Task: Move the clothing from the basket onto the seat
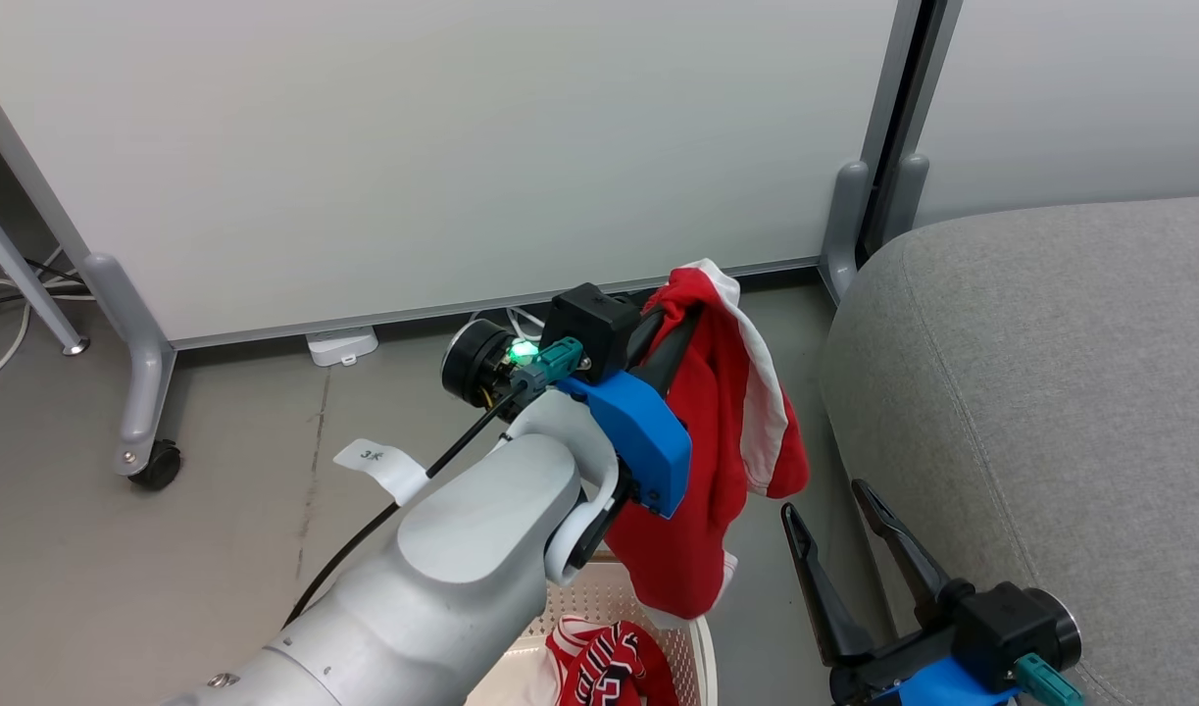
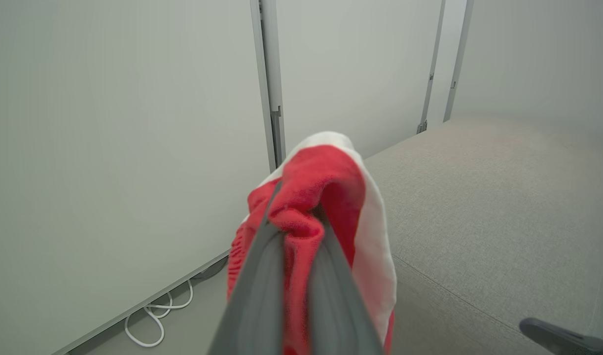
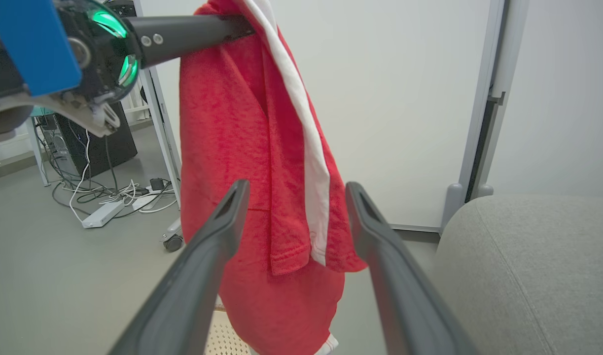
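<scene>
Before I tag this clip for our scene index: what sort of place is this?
Probably an office or lab corner set up like a lounge: white partition panels on castered feet, a grey upholstered seat, and a power strip with loose cables on the floor.

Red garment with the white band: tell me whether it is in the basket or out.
Out. The garment hangs from the shut left gripper, its lower edge dangling above the basket, not yet on the seat.

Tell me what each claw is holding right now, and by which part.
The left claw is shut on the red garment with white trim, pinching a bunched fold at its top. The right claw is open and empty.
</scene>
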Tool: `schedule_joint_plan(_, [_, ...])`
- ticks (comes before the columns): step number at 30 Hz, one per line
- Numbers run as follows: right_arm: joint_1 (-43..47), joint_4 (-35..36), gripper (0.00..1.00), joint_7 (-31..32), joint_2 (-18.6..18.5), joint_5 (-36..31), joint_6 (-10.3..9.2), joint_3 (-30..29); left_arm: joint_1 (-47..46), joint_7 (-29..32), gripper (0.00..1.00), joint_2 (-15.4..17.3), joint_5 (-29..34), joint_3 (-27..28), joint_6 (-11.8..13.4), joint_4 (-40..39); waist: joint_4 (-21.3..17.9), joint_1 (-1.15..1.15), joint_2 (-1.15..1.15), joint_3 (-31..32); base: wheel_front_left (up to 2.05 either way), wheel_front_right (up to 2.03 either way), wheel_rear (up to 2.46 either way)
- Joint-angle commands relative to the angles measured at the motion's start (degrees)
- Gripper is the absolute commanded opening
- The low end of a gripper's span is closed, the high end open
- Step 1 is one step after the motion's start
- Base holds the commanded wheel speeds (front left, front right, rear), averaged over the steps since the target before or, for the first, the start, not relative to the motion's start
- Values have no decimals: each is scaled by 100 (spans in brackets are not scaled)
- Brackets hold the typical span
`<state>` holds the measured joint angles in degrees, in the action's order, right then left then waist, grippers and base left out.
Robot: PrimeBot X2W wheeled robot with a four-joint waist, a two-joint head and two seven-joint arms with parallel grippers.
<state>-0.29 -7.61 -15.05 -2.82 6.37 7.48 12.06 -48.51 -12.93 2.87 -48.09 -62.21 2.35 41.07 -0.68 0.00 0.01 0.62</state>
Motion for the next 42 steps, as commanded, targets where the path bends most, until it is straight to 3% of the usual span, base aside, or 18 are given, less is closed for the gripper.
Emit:
schedule_joint_plan(1, [17,-12,100,-20,-13,-8,3,-1,-112,-40,0,3,-41,-35,23,24,-3,0,-1,-2,0,0,0])
schedule_joint_plan(10, [-148,-194,100,-20,-13,-95,3,-15,-151,-113,0,2,-250,-258,64,91,-13,0,-1,-14,0,0,0])
schedule_joint_plan(23, [-1065,-1171,100,239,-13,-244,3,164,-284,-36,0,2,-587,-637,95,154,47,0,-1,-89,0,0,0])
schedule_joint_plan(42, [-2153,-2817,100,75,-13,352,3,394,-484,24,0,2,-938,-950,143,9,175,0,-1,-236,0,0,0])
